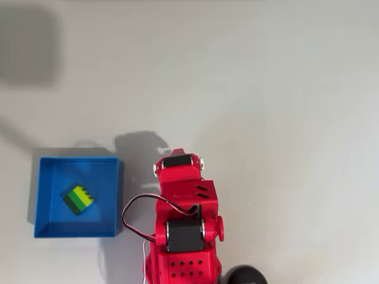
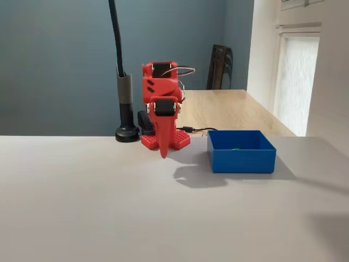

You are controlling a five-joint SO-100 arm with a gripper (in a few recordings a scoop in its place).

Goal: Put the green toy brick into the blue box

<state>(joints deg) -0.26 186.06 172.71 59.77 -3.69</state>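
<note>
We note the green toy brick (image 1: pixel 79 199) lying flat on the floor of the blue box (image 1: pixel 44 226), roughly at the centre of the tray and turned at an angle to its walls, lime side and studs visible from overhead; in the fixed view only a faint green speck shows over the near wall of the box (image 2: pixel 241 159). The red arm (image 1: pixel 183 228) is folded back over its base, beside the box and apart from it, with the gripper (image 2: pixel 163 146) pointing down toward the desk (image 1: pixel 284 106). The fingers look drawn together into a single point and hold nothing; we see no gap between them in the fixed view. We judge the placing as done, so the step in hand is settling into rest. To do it well, we would keep the arm tucked over its own base, keep the tip off the desk surface, and avoid any swing toward the box side, since its wall stands near the arm and a nudge could slide the tray. The cable loop (image 1: pixel 137 207) bulges toward the box; we would watch that it does not catch the rim. The dark lamp post (image 2: pixel 123 82) behind the base is clear of the fold.
</note>
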